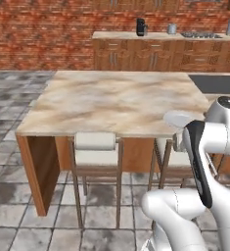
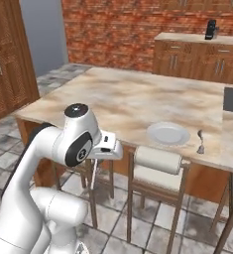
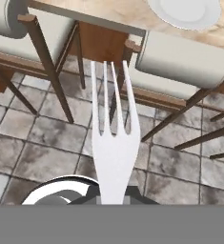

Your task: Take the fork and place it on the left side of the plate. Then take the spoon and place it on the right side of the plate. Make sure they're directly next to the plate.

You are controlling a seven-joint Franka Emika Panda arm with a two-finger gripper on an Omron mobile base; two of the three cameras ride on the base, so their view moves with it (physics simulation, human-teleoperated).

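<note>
Gripper (image 3: pixel 114 198) is closed on the handle of one white fork (image 3: pixel 112 138), whose tines point out over the tiled floor (image 3: pixel 32 147), below the counter edge and between two stools (image 3: pixel 185 59). On the marble island counter (image 2: pixel 138 99) one white plate (image 2: pixel 168 133) lies close to the near edge, with bare surface to its left. One small grey spoon (image 2: pixel 200 142) lies just to the right of the plate, apart from it.
</note>
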